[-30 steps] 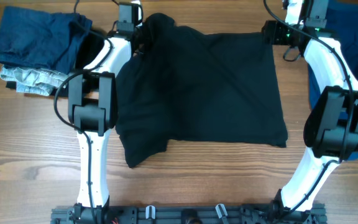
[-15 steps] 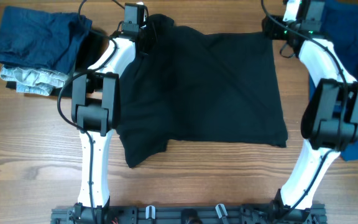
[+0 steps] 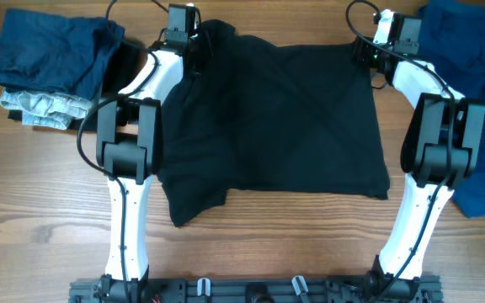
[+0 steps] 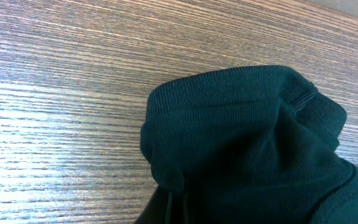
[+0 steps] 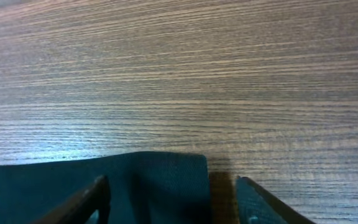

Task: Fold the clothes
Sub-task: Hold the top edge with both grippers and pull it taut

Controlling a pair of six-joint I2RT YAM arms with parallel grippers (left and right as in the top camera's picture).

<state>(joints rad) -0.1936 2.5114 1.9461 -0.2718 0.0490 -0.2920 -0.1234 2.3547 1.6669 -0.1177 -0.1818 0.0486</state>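
A black garment (image 3: 276,118) lies spread flat across the middle of the wooden table, with its near left part bunched. My left gripper (image 3: 196,49) is at its far left corner. In the left wrist view the dark fabric (image 4: 241,137) is bunched up and pinched between the shut fingers (image 4: 176,205). My right gripper (image 3: 365,55) is at the far right corner. In the right wrist view its open fingers (image 5: 171,186) straddle the flat cloth corner (image 5: 160,177), which lies on the table.
A stack of folded dark blue clothes (image 3: 53,55) sits at the far left on a grey patterned piece (image 3: 40,108). A loose blue garment (image 3: 478,109) lies along the right edge, behind the right arm. Bare wood (image 3: 23,219) shows in front.
My right gripper has moved left and inward to the garment's far right corner. My left gripper shifted slightly and stays at the far left corner.
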